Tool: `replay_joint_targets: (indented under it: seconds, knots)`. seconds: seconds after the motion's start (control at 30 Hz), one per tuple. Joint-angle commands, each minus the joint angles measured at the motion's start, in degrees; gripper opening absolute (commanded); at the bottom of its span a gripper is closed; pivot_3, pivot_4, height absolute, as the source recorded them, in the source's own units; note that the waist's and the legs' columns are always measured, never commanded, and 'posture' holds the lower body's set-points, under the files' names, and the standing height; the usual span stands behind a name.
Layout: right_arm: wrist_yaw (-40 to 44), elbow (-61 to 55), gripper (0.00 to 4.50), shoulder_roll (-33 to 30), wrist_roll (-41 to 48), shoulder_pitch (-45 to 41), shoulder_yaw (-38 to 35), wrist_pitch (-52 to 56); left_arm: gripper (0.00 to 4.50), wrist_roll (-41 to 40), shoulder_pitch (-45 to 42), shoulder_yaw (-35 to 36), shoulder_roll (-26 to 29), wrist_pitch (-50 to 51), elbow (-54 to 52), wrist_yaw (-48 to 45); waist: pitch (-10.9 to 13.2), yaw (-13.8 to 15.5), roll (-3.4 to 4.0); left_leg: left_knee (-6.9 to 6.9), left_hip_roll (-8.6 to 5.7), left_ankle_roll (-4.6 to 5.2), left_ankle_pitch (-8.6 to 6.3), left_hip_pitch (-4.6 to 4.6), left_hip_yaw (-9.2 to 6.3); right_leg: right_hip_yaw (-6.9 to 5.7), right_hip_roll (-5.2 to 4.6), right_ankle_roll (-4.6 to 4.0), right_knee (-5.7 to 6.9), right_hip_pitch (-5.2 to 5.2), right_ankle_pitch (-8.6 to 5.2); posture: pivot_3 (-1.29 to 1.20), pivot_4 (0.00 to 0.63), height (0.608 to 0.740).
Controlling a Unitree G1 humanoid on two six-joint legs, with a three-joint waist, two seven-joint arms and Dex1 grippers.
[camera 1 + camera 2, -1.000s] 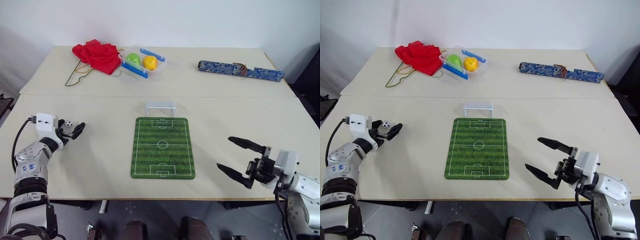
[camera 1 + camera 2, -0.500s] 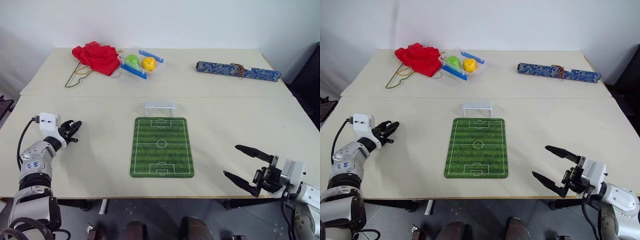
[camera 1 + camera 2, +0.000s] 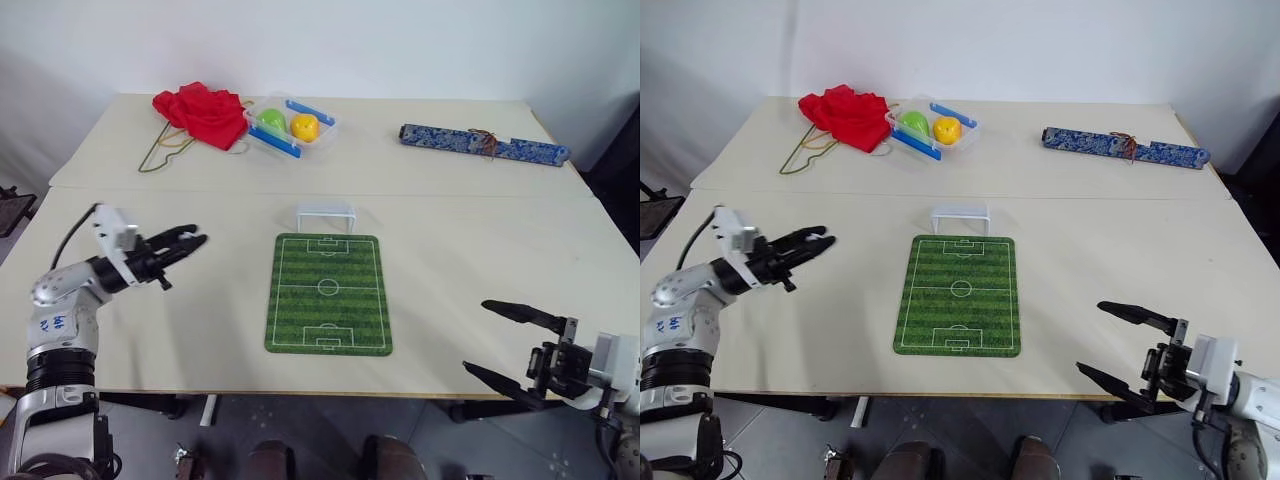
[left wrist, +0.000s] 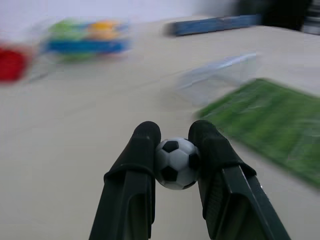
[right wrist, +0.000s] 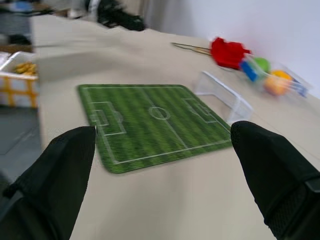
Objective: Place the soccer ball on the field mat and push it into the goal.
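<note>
Between the two black fingers of the left gripper [image 4: 176,157] sits the soccer ball [image 4: 175,163], pinched at its sides with the jaws drawn in to just the ball's width, so the grip looks firm but small. That gripper [image 3: 190,241] points level over the bare table, and the field mat [image 3: 328,294] lies ahead of it and off to its right, apart from the fingertips. Just past the mat's far short edge stands the goal [image 3: 325,213], its mouth facing the pitch. Farther off beyond the goal are a clear box [image 3: 291,125] holding a green and a yellow ball, a red cloth [image 3: 203,112] beside it, and a long blue patterned case [image 3: 484,144]. The right gripper [image 3: 512,345] hangs at the near table edge, well clear of the mat, its jaws spread wide and empty. To do this step well, I judge the left arm should carry the ball over the mat's near half, on the line of the goal mouth, lower until the ball nearly touches the surface, and part the fingers gently so so light a ball does not roll away.
</note>
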Motion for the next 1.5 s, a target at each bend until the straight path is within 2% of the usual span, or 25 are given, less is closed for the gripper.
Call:
replay_joint_targets:
  seconds: [0.03,0.13,0.27,0.37,0.67,0.9,1.27,1.33,1.5]
  knots:
    - [0.78,-1.28,4.50,-0.23,2.72,0.78,-1.58,1.06,0.86,-0.41,1.88,-6.92,-1.65,3.81,-11.69,-2.87,0.00,0.23,0.01,0.00,0.00,0.00,0.00,0.00,0.01,0.01,0.00,0.00,0.00,0.00,0.00,0.00,0.150,0.740]
    - [1.58,-1.75,4.50,0.32,3.56,0.72,-1.64,0.86,0.86,1.13,2.02,-11.25,-3.24,6.15,-16.03,-1.97,0.01,0.39,0.00,0.02,0.01,0.00,0.00,-0.01,0.01,0.01,0.01,0.00,-0.01,0.00,0.00,0.00,0.150,0.740]
    - [1.74,-2.52,4.50,2.62,6.46,0.00,-1.28,1.18,0.86,8.37,0.92,-23.50,-9.42,9.48,-19.29,1.76,-0.02,0.57,0.04,0.01,-0.01,0.03,-0.02,0.01,0.02,0.02,0.00,0.01,-0.07,0.05,0.01,0.00,0.150,0.740]
    - [2.49,-2.80,4.50,2.79,5.71,-0.05,-0.51,1.25,0.86,13.68,1.35,-28.44,-10.55,5.46,-18.79,1.78,-0.02,0.58,0.04,0.04,-0.02,0.04,-0.02,-0.02,0.01,0.00,0.02,0.03,-0.12,0.06,0.02,0.00,0.150,0.740]
    - [2.59,-2.17,4.50,1.87,3.11,2.80,-2.14,0.83,0.86,16.48,2.00,-31.01,-13.19,5.90,-20.04,5.06,-0.02,0.80,0.06,0.03,0.00,0.05,-0.03,-0.02,0.00,0.00,0.02,0.02,-0.16,0.08,0.03,0.00,0.150,0.740]
    - [1.19,-2.85,4.50,2.11,2.15,5.82,-2.82,0.47,0.86,16.39,1.62,-31.93,-13.06,3.57,-19.79,2.45,-0.02,0.61,0.06,0.03,-0.01,0.05,-0.03,-0.02,0.00,0.00,0.02,0.03,-0.19,0.09,0.03,0.00,0.150,0.740]
    - [-1.30,-3.48,4.50,2.42,0.84,5.35,-2.34,0.63,0.86,17.18,1.10,-32.75,-13.79,4.14,-19.36,2.20,-0.02,0.61,0.07,0.04,0.00,0.06,-0.03,-0.01,0.00,0.00,0.02,0.02,-0.20,0.10,0.04,0.00,0.150,0.740]
    - [-1.86,-3.80,4.50,2.49,0.67,5.18,-2.07,0.88,1.60,16.96,1.10,-32.32,-14.47,4.03,-19.43,3.06,-0.02,0.65,0.07,0.04,0.00,0.05,-0.03,-0.01,-0.01,0.00,0.02,0.02,-0.20,0.10,0.04,0.00,0.150,0.740]
    - [-2.48,-4.03,4.50,2.42,0.53,4.85,-1.61,1.23,3.08,16.73,1.04,-32.22,-14.81,4.49,-19.98,2.76,-0.02,0.60,0.07,0.04,0.00,0.05,-0.03,-0.01,-0.01,0.00,0.03,0.02,-0.20,0.10,0.04,0.00,0.150,0.740]
